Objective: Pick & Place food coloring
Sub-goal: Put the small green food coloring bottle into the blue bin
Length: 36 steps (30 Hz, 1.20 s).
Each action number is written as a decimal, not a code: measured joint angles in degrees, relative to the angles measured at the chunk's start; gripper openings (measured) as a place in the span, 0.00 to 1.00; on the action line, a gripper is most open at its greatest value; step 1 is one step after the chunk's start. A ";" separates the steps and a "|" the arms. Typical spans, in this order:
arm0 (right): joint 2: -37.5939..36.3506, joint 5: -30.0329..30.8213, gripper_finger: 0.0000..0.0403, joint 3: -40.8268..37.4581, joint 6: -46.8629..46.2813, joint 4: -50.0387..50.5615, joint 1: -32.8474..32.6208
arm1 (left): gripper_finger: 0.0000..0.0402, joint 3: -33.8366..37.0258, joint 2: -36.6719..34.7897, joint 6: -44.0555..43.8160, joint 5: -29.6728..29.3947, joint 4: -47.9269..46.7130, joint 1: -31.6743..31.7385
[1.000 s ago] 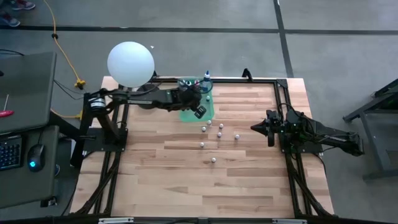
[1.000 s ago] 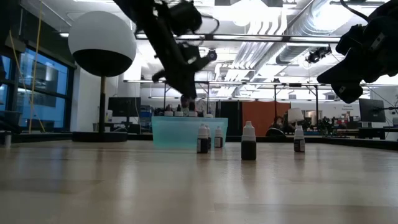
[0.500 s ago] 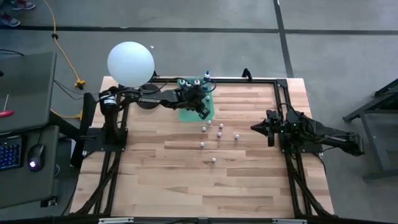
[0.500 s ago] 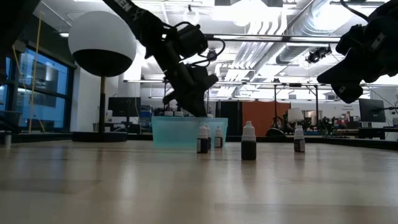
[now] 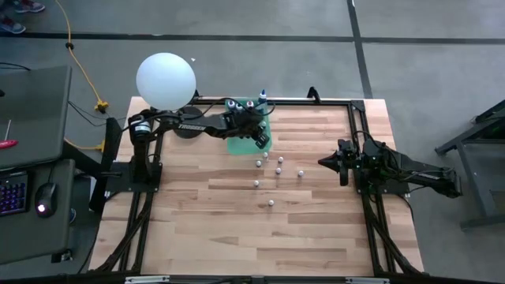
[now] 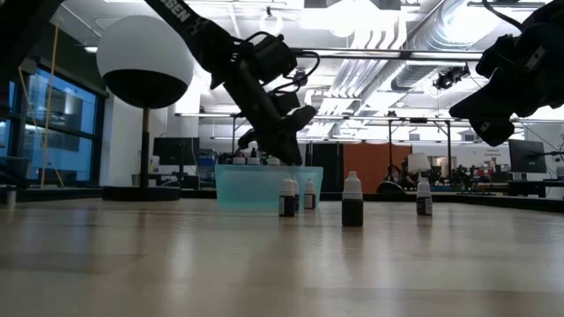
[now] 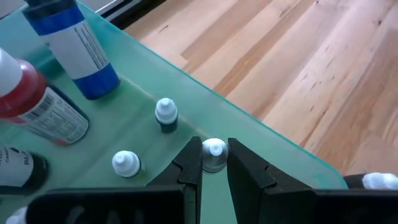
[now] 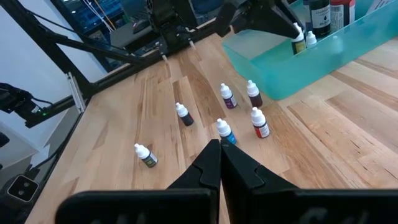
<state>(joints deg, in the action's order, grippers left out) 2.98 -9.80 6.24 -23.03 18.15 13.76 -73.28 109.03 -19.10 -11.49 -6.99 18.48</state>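
My left gripper (image 7: 214,149) reaches down into the translucent green tray (image 5: 237,147) at the table's far middle, shut on a tiny white-capped food coloring bottle (image 7: 214,155). Other bottles stand in the tray: a blue one (image 7: 74,43), a red one (image 7: 37,106) and two small white-capped ones (image 7: 166,115) (image 7: 126,163). Several small bottles (image 5: 278,170) stand upright on the wood just right of and nearer than the tray, also seen in the right wrist view (image 8: 224,132). My right gripper (image 8: 219,148) waits shut at the table's right side (image 5: 322,162). My left gripper pinches the small bottle just under its white cap (image 7: 214,163) between its two fingers. The fingers slant down from the table's left. The bottle is upright, low inside the tray near its right wall; whether its bottom rests on the tray floor I cannot tell.
A big white ball-shaped lamp (image 5: 166,80) stands at the table's far left corner, behind my left arm. The wood nearer than the loose bottles (image 5: 268,237) is bare. A black frame runs along the table's edges (image 5: 355,118).
My left gripper has gone down from above the tray's rim into the tray, tipping further downward and staying shut on the small bottle. The bottle has come down with it, upright, from clear above the tray to low inside it.
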 joint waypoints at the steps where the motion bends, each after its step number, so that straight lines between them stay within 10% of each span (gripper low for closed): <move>1: 0.00 0.00 0.00 0.00 0.01 0.00 -0.02 | 0.11 0.00 0.00 -0.03 0.02 -0.04 0.02; 36: 0.00 0.00 0.00 0.00 0.05 0.00 -0.01 | 0.11 -0.09 5.17 -0.15 1.25 4.32 1.42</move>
<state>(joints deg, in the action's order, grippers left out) 2.98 -9.80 6.24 -22.97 18.15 13.74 -73.36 114.20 -19.25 -10.24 -2.66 19.90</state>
